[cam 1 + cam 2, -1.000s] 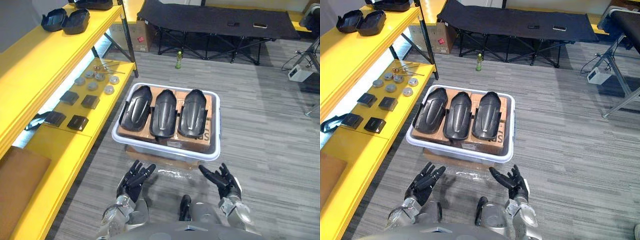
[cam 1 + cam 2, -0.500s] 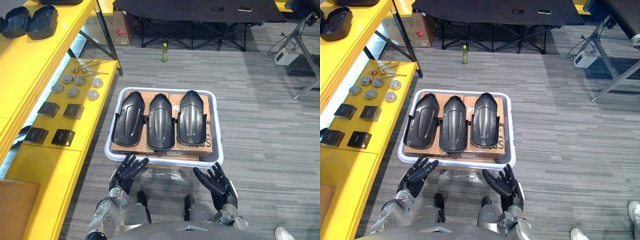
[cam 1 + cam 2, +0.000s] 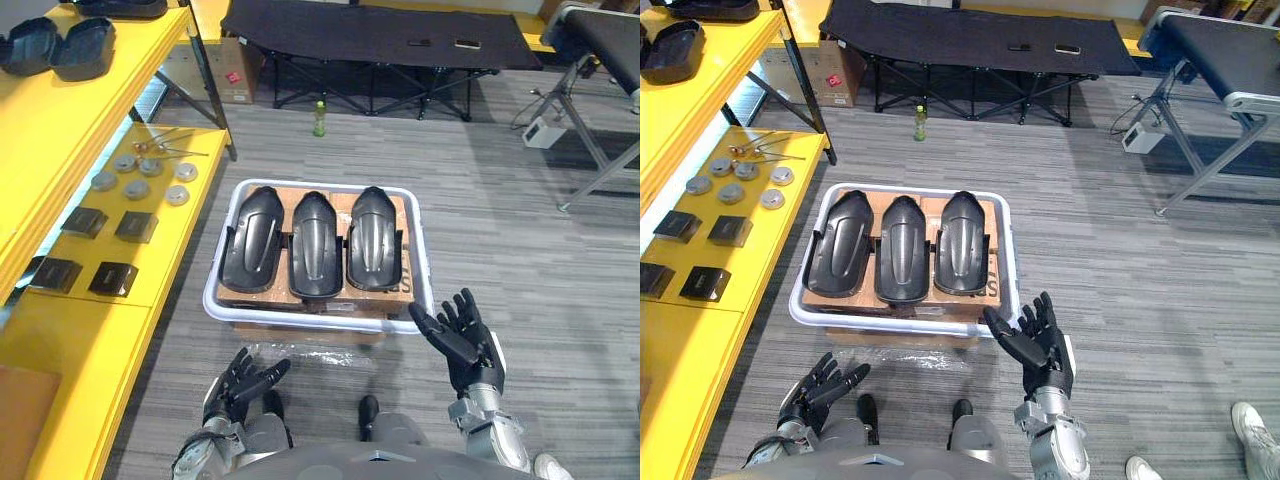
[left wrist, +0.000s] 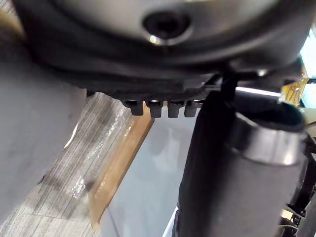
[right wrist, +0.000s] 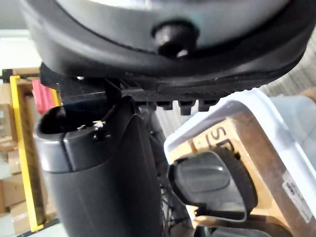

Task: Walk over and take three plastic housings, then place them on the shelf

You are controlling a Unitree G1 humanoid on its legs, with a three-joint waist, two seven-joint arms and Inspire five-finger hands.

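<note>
Starting at 9 o'clock of the white tote (image 3: 421, 262), the yellow shelf (image 3: 70, 340) is seen alongside. At 7 o'clock the left hand (image 3: 243, 378) has been dropped back from the rim, fingers spread and empty. The 3 plastic housings (image 3: 317, 257) lie untouched side by side inside. At 5 o'clock the right hand (image 3: 462, 340), fingers splayed, has been raised beside the corner, so a first grasp is judged near.

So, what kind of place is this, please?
Likely a workshop or parts storeroom: a yellow shelf holding small parts, a white bin of three black plastic housings, a black folding cot behind.
</note>
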